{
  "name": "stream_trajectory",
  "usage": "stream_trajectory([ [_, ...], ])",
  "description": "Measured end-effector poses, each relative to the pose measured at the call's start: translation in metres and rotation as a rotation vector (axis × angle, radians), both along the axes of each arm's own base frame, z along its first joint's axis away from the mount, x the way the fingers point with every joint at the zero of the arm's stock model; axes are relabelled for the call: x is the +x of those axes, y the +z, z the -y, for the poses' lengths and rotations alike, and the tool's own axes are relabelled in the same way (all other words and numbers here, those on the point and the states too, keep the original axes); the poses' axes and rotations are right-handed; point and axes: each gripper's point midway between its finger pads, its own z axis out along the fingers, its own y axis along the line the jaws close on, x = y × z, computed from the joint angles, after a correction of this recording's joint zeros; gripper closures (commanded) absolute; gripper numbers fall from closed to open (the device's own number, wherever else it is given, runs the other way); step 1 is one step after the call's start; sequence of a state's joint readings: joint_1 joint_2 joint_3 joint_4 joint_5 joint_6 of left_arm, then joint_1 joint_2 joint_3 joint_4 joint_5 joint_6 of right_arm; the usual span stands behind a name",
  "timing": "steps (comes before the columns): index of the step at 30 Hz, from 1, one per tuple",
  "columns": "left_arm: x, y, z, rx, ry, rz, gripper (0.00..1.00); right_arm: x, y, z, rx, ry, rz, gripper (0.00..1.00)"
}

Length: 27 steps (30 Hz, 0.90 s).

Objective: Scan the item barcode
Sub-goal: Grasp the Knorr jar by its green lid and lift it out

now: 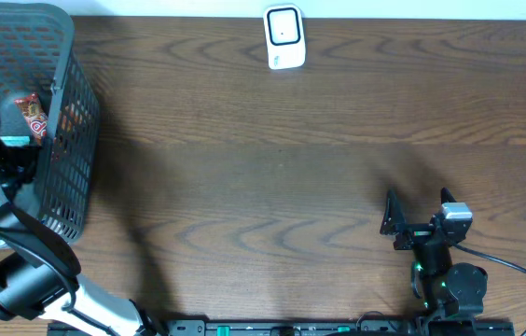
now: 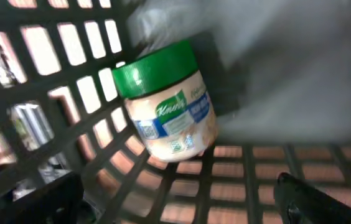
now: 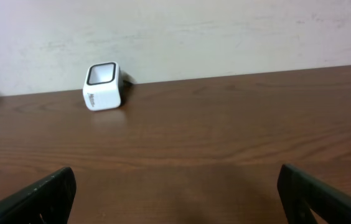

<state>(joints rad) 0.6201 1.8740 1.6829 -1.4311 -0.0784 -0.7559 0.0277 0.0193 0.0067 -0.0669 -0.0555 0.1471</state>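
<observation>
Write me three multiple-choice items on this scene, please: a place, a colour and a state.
1. Where does the jar lie? A. in the basket B. beside the scanner C. in the right gripper
2. What colour is its lid? A. red B. green C. white
3. How is the right gripper? A. shut on the jar B. shut, empty C. open, empty
Key: 1 A, basket mesh surrounds it, apart from the scanner; 2 B, the lid is green; 3 C, its jaws stand wide apart with nothing between.

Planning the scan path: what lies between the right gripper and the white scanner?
Nothing but bare wooden table separates the right gripper from the scanner; the overhead and right wrist views both show it.
</observation>
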Motion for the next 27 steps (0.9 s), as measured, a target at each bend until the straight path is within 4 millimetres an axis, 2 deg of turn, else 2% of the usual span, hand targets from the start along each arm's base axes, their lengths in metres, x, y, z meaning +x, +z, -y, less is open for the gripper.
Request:
stream_trajectory([
  [5, -0.002, -0.035, 0.0, 0.013, 0.071, -0.001, 0.02, 0.0, 0.0, 0.0, 0.0, 0.0, 0.0, 0.01],
  [9, -0.011, -0.056, 0.003, 0.006, 0.118, -0.025, 0.02, 0.0, 0.0, 0.0, 0.0, 0.0, 0.0, 0.01],
  [13, -0.019, -0.069, 0.002, 0.006, 0.165, -0.033, 0.02, 0.0, 0.0, 0.0, 0.0, 0.0, 0.0, 0.01],
  [19, -0.019, -0.089, -0.005, 0.03, 0.192, 0.001, 0.02, 0.0, 0.0, 0.0, 0.0, 0.0, 0.0, 0.01],
  [23, -0.024, -0.103, -0.002, 0.031, 0.196, -0.001, 0.02, 0.0, 0.0, 0.0, 0.0, 0.0, 0.0, 0.01],
  [27, -0.022, -0.107, -0.004, 0.053, 0.201, 0.034, 0.02, 0.0, 0.0, 0.0, 0.0, 0.0, 0.0, 0.01],
])
